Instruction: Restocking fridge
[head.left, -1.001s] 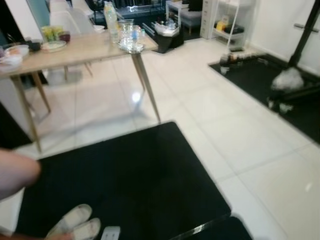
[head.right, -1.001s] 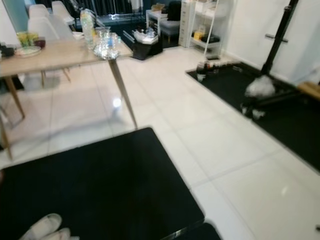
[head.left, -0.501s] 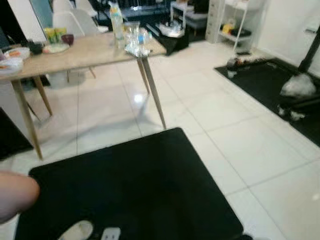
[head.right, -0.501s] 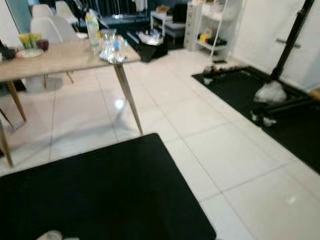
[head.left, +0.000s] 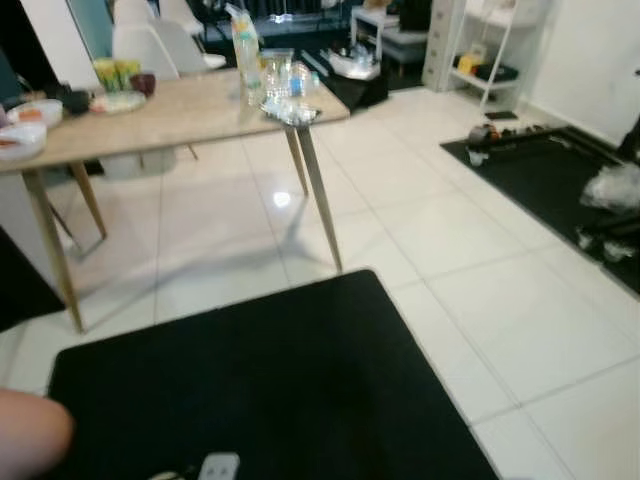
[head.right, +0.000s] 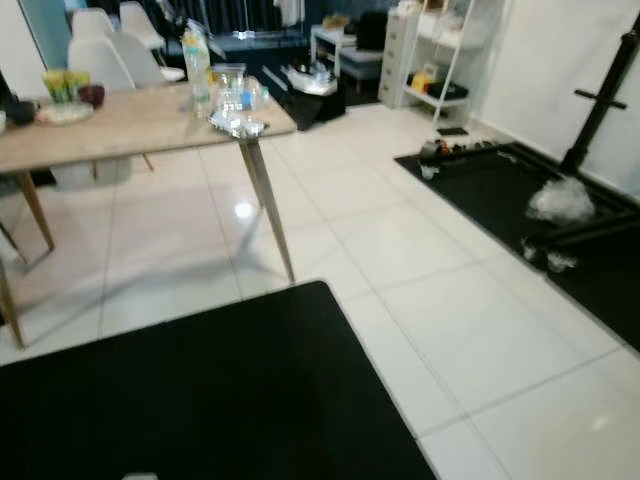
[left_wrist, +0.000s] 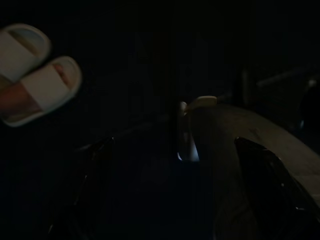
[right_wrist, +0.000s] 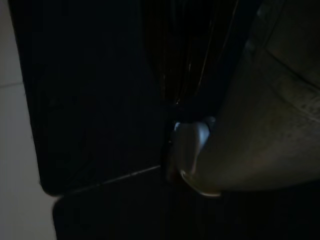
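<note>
Left hand (left_wrist: 175, 200) idle, dark; bottles (head.left: 246, 60) on wooden table (head.left: 170, 110).

White glossy floor tiles (head.left: 480, 250) reflect a ceiling light beside a black mat (head.left: 260, 390) in the foreground. A wooden table (head.left: 170, 110) on slanted legs stands behind it (white chairs (head.left: 150, 45) beyond), with white shelving (head.right: 440, 60) and another dark mat (head.right: 530, 190) to the right.

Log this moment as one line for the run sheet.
phase: walking, nothing held in view | ahead: wooden table with bottle and glasses | underfoot: black mat | arms: idle
</note>
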